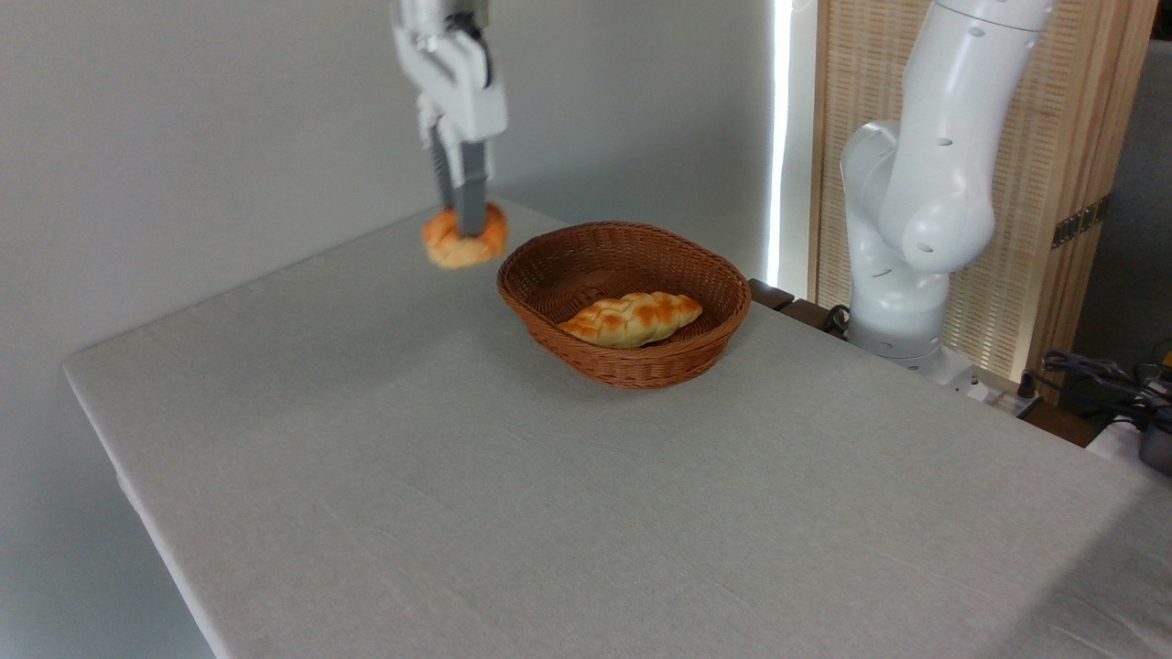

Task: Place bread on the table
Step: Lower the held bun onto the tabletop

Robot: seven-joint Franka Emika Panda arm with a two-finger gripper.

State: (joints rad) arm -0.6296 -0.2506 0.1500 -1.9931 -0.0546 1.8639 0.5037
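Grey cloth table in front. Wicker basket sat mid-table, braided loaf inside. Further back, left of basket, gripper pinched the knotted bun, tilted, above the table's far edge.

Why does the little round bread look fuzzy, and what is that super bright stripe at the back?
In the camera view, the round bun in the gripper looks slightly smeared, probably motion blur; the braided loaf in the basket is sharper. The white stripe is overexposed light, probably daylight, beside the wooden screen. Soft shadows fall across the table.
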